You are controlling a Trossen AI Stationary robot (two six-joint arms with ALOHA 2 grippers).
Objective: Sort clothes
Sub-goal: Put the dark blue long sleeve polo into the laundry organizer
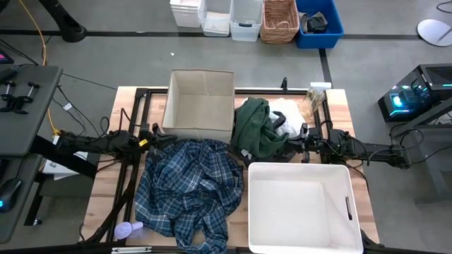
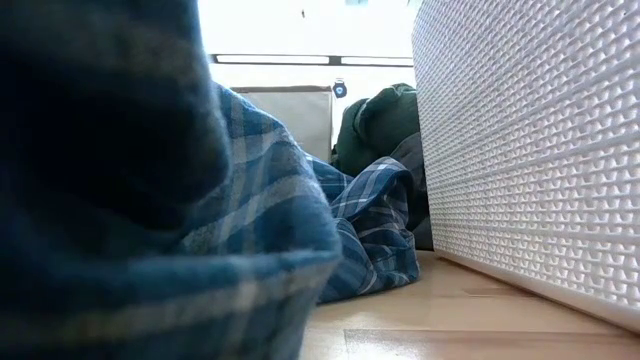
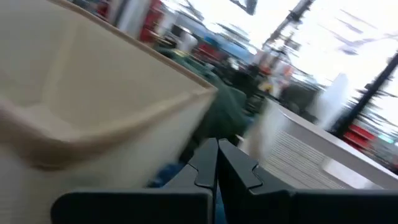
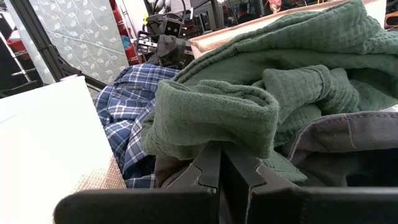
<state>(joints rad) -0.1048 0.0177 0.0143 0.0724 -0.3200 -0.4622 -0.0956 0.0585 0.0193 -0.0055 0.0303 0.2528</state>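
Sitting clenched empty at the pile's sides, left gripper and right gripper flank plaid shirt and green garment between beige box and white bin.

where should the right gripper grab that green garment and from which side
Grip the raised rolled fold of the green garment, directly ahead of the shut right gripper. Come in from the right arm's side: that fold bulges up, while its far edge overlaps the plaid shirt.
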